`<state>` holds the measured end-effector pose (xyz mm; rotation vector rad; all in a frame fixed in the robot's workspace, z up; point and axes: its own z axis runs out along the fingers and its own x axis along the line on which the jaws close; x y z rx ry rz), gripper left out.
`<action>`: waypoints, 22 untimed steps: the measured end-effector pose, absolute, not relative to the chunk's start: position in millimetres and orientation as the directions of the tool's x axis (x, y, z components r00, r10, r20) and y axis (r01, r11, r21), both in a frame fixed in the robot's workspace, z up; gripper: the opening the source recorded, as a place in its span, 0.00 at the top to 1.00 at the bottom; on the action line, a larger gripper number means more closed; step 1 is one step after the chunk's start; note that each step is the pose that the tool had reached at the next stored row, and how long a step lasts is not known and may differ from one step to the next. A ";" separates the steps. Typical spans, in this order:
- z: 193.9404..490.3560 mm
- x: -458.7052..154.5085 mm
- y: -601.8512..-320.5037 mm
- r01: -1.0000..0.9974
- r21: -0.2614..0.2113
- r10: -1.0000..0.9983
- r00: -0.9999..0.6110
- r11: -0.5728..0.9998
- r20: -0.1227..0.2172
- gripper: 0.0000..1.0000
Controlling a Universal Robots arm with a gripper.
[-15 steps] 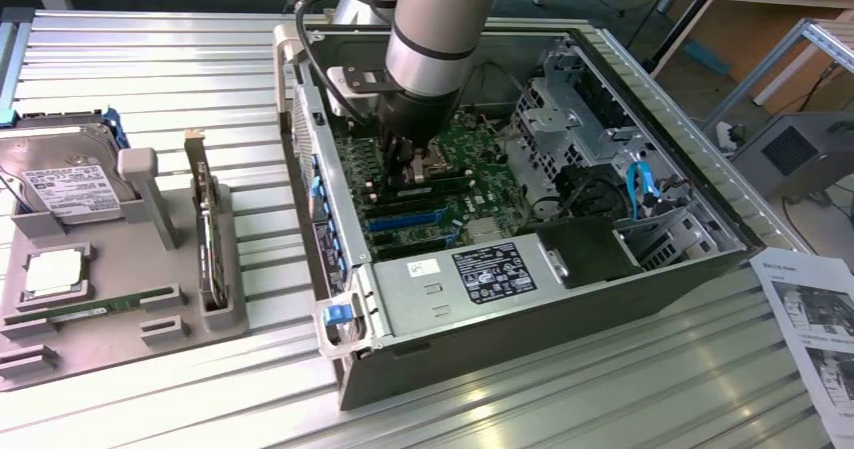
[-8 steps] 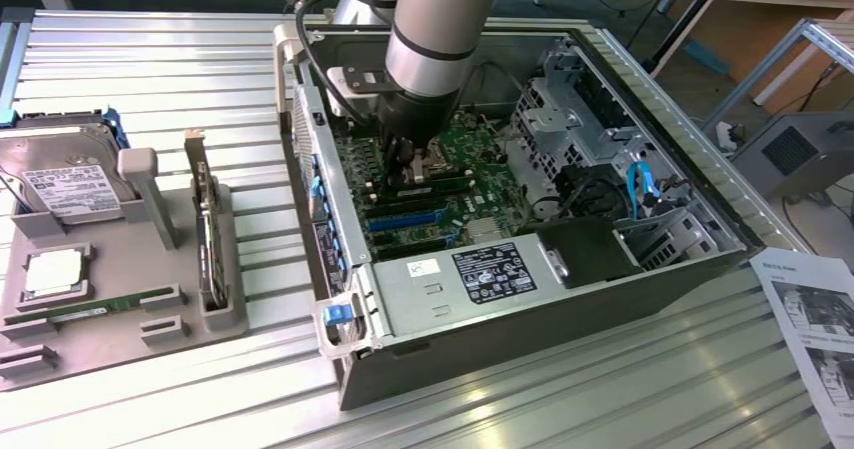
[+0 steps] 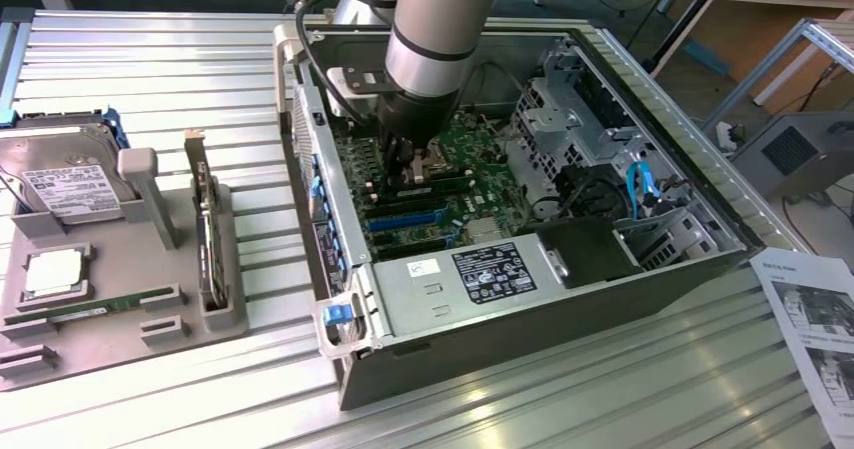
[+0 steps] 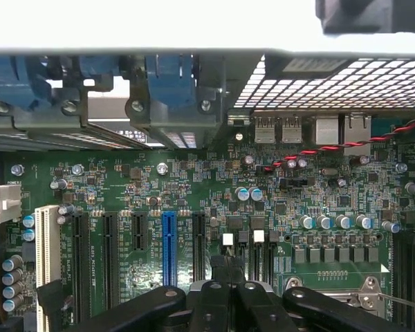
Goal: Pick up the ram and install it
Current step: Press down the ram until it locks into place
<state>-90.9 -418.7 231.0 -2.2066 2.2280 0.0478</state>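
While held by the gripper, ram [image 3: 100,306], thin, green.

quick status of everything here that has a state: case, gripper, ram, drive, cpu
computer case: side panel off, lying open side up
gripper: down inside the case over the motherboard
ram: picked up, held by the gripper in the case
hard drive: seated in the tray
processor chip: resting in the tray
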 end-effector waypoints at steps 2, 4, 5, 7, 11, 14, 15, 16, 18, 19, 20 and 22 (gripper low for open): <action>231.0 -90.9 -418.8 -1.000 0.018 -1.000 -0.010 0.009 -0.025 0.89; 230.8 -90.9 -418.8 -1.000 0.018 -1.000 -0.010 0.009 -0.025 0.89; 230.6 -90.9 -418.8 -1.000 0.018 -1.000 -0.010 0.009 -0.025 0.89; 230.6 -90.9 -418.8 -1.000 0.018 -1.000 -0.010 0.009 -0.025 0.89; 230.5 -90.9 -418.8 -1.000 0.018 -1.000 -0.010 0.009 -0.025 0.89; 230.5 -90.9 -418.8 -1.000 0.018 -1.000 -0.010 0.009 -0.025 0.89; 230.5 -90.9 -418.8 -1.000 0.018 -1.000 -0.010 0.009 -0.025 0.89; 230.5 -90.9 -418.8 -1.000 0.018 -1.000 -0.010 0.009 -0.025 0.89; 230.2 -90.9 -418.8 -1.000 0.018 -1.000 -0.010 0.009 -0.025 0.89; 229.9 -90.9 -418.8 -1.000 0.018 -1.000 -0.010 0.009 -0.025 0.89; 229.7 -90.9 -418.8 -1.000 0.018 -1.000 -0.010 0.009 -0.025 0.89; 229.6 -90.9 -418.8 -1.000 0.018 -1.000 -0.010 0.009 -0.025 0.89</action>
